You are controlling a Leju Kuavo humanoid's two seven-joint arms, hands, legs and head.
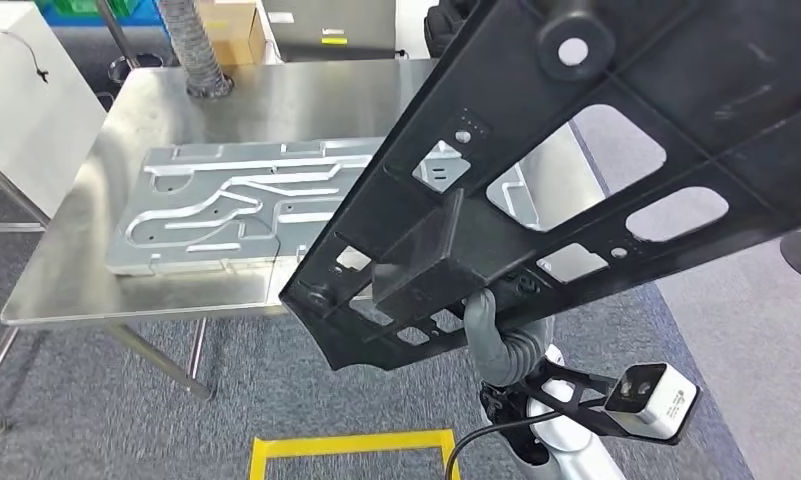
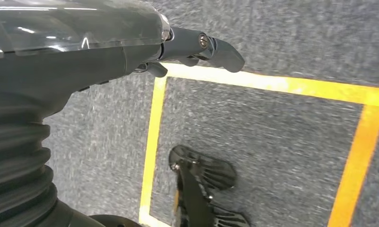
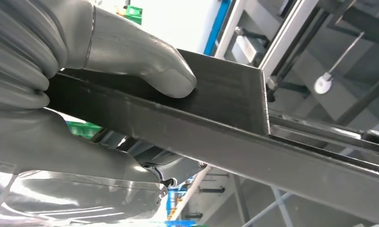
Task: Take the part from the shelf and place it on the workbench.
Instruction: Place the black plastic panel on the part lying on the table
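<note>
The right hand (image 3: 97,113) grips the black part (image 1: 576,170): in the right wrist view its thick grey thumb (image 3: 145,61) presses flat on one face of a dark edge of the part while the rest of the hand closes against the opposite face, so the edge is clamped between them. In the head view the same hand (image 1: 501,335) rises from the lower middle of the frame on its ribbed grey wrist and meets the underside of the part at a boxy block near the part's lower end. The part is a long, flat black panel with several cut-out windows and a round boss, held up in the air and slanting from the lower centre of the frame to the upper right corner, above the near right end of the counter (image 1: 76,250). On the counter, in the left half of the frame, lies a silver stamped metal plate (image 1: 226,215), partly hidden behind the part. A grey ribbed hose (image 1: 198,50) stands at the counter's far side, upper left. The left hand (image 2: 197,49) hangs over grey carpet and a yellow taped floor line (image 2: 282,85), its dark fingers extended and holding nothing.
</note>
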